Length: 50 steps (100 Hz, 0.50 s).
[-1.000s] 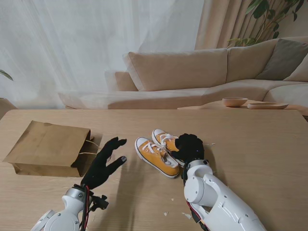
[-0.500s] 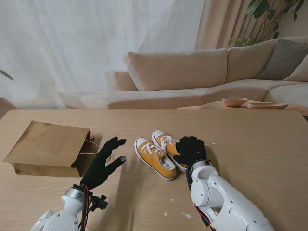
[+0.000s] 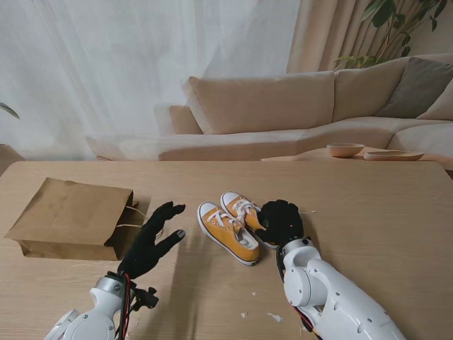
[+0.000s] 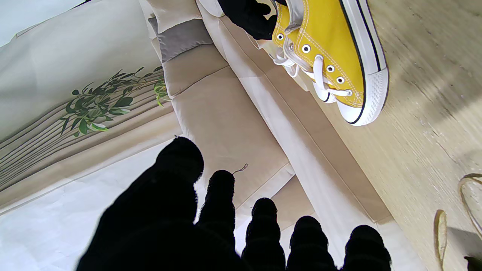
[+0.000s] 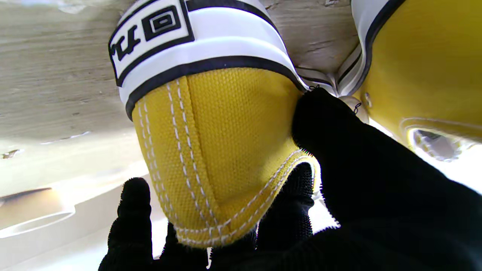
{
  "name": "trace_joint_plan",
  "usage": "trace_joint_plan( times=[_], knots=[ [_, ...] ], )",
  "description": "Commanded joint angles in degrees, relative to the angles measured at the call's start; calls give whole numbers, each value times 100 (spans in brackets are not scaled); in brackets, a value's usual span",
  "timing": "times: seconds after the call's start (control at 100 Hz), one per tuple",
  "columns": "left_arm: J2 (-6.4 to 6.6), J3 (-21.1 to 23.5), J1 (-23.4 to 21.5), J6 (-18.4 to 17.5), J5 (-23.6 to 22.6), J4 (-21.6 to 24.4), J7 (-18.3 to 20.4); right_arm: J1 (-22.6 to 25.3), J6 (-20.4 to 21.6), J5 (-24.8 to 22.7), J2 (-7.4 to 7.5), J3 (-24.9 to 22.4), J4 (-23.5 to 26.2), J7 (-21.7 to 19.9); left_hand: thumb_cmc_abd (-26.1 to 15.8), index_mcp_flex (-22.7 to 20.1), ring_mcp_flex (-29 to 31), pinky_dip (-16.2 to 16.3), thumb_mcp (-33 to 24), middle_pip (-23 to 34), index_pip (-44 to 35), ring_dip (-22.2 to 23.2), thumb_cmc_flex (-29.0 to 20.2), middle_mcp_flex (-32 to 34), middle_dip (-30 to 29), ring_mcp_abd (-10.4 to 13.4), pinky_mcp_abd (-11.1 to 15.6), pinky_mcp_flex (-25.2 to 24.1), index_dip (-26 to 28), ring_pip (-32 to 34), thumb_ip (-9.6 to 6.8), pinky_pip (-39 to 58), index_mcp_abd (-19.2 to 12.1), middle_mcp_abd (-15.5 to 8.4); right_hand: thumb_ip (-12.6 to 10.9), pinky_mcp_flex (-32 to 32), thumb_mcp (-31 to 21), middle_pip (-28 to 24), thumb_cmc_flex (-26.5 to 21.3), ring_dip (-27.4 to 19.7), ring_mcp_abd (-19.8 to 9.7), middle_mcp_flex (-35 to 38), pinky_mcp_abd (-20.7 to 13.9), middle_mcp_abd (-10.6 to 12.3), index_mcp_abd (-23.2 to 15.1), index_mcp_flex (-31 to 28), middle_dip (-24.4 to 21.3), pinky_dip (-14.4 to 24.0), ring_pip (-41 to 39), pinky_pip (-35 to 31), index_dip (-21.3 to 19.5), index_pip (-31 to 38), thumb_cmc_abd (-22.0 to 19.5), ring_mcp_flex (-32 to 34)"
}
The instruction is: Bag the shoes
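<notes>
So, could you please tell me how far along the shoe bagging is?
Nothing is bagged yet: the paper bag lies flat on the table. The right hand grips the heel of one yellow shoe; the other shoe and the open left hand wait.

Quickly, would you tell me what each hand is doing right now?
Left hand: open, fingers spread, holding nothing.
Right hand: shut on the heel of the right yellow shoe.

Two yellow shoes (image 3: 236, 224) lie side by side on the table (image 3: 368, 205), just right of one paper bag (image 3: 71, 218). Beyond the table's far edge sit one bowl (image 3: 345, 149) and one shallow dish (image 3: 393, 155). Two black-gloved hands show.
</notes>
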State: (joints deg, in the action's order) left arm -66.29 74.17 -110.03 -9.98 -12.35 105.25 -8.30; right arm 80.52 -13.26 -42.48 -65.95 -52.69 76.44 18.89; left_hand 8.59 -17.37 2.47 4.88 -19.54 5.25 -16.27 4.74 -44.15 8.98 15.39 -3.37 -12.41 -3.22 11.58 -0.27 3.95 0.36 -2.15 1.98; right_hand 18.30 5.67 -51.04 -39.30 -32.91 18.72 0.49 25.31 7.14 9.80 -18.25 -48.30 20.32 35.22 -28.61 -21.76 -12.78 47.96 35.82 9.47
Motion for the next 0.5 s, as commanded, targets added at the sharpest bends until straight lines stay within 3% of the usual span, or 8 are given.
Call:
trace_joint_plan(
  times=[0.0,0.17,0.34,0.49],
  knots=[
    [-10,2,-30,0,5,27,82,-62,-35,55,-100,31,35,-75,-105,-2,-101,-65,41,50,-19,76,-88,-18,21,143,192,1,40,-74,39,-121,-52,-61,-355,37,-476,74,-243,-12,-152,3,-3,182,-1481,-21,-27,33,-7,33,184,72,-374,-34],
    [-11,3,-26,2,0,25,76,-203,67,241,-165,104,-131,19,-105,-6,-101,-67,42,55,-18,76,-88,-15,22,145,193,2,39,-73,39,-120,-55,-63,-352,63,-491,63,-222,-5,-158,24,14,198,-1511,-12,-19,22,-12,24,287,135,-352,-7],
    [-11,9,-28,0,-8,25,76,-236,69,296,-140,126,-86,-172,-106,-8,-101,-69,41,54,-17,76,-96,-13,20,140,189,2,39,-73,39,-121,-48,-60,-329,55,-468,79,-169,-11,-122,-14,46,122,-1366,183,-23,11,11,21,377,137,-438,-40],
    [-12,15,-30,-9,-13,26,68,-140,63,273,-47,21,165,-559,-104,-14,-101,-70,37,57,-17,76,-101,-14,19,142,194,3,39,-73,40,-120,-41,-58,-308,-57,-437,192,82,-58,-69,-173,85,-50,-852,764,-67,1,115,49,463,-70,-436,-154]
  ],
)
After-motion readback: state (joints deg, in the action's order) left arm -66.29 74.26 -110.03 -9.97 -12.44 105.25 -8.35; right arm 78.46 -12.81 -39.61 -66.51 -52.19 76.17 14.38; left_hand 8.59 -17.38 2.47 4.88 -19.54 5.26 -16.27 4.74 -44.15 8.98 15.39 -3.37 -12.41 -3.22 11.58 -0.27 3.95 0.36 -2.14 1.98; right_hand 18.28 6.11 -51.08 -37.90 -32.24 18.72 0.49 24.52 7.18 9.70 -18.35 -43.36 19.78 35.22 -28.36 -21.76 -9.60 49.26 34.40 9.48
